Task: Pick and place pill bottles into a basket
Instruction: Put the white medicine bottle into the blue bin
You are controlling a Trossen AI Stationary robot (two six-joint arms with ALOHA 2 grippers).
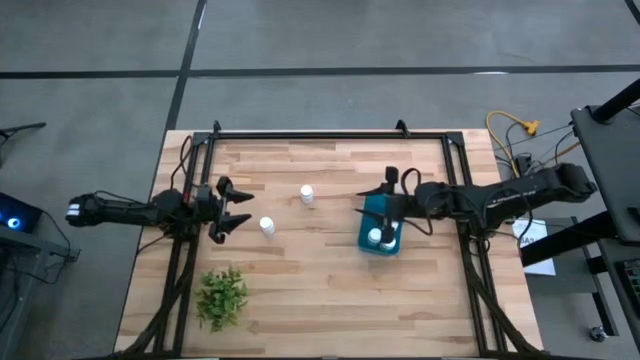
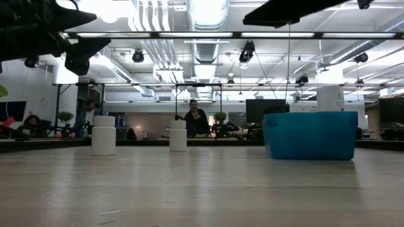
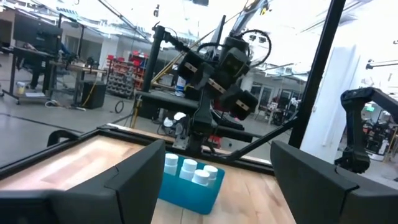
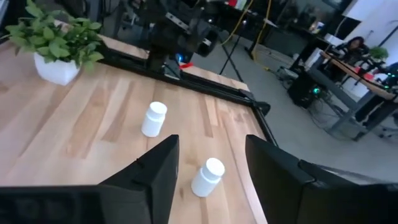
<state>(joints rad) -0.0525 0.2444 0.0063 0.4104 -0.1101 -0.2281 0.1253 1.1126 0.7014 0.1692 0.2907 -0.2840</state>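
Two white pill bottles stand upright on their bases on the wooden table, one (image 1: 307,194) (image 4: 207,176) farther back and one (image 1: 267,226) (image 4: 153,118) nearer. The teal basket (image 1: 381,236) (image 2: 309,135) sits right of centre with several capped bottles (image 3: 188,167) standing inside. My right gripper (image 1: 378,200) (image 4: 211,149) hovers above the basket's far end, pointing toward the table's left, open and empty. My left gripper (image 1: 240,208) (image 3: 217,186) waits open at the table's left edge, left of the nearer bottle, raised off the table.
A small green plant in a white pot (image 1: 222,297) (image 4: 56,46) stands at the near left of the table. A black frame (image 1: 330,135) runs along the table's far edge and sides. Bare wood lies between the two bottles and the basket.
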